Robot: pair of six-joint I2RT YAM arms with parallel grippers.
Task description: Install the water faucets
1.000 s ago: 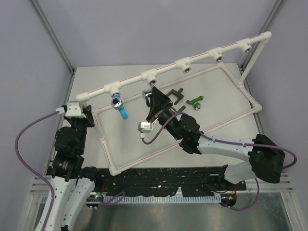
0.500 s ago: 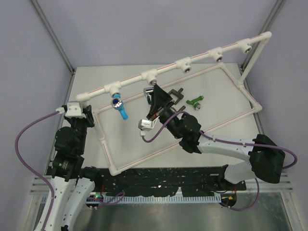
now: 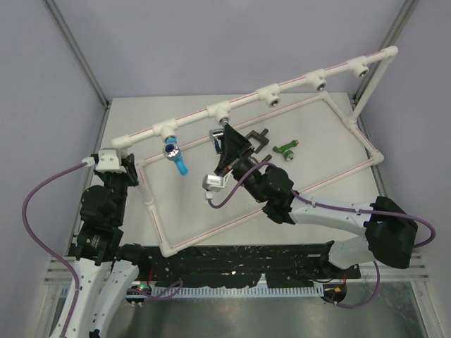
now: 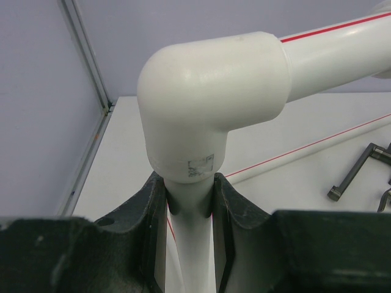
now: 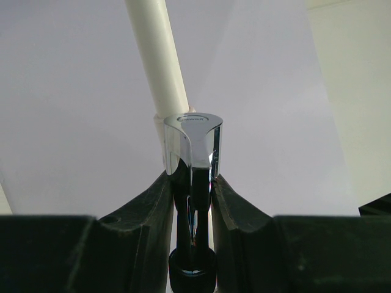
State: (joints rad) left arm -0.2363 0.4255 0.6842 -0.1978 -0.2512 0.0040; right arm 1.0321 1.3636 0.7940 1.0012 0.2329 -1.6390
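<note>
Near the middle of the table [image 3: 320, 144], the chrome faucet [image 3: 217, 135] is clamped between the right gripper's [image 3: 223, 141] fingers, which press on its shiny body from both sides. Its head lies just under a socket [image 3: 219, 111] of the white pipe frame [image 3: 289, 84] at 12 o'clock; whether they touch I cannot tell. At its 9 o'clock the blue faucet [image 3: 177, 158] sits below another socket. At 3 o'clock a dark faucet [image 3: 260, 138] lies just beside the gripper, and the green faucet [image 3: 286, 149] lies farther out. Well off at 9 o'clock, the left gripper [image 4: 190, 204] is closed around the frame's upright pipe, right under its elbow [image 4: 211, 101].
</note>
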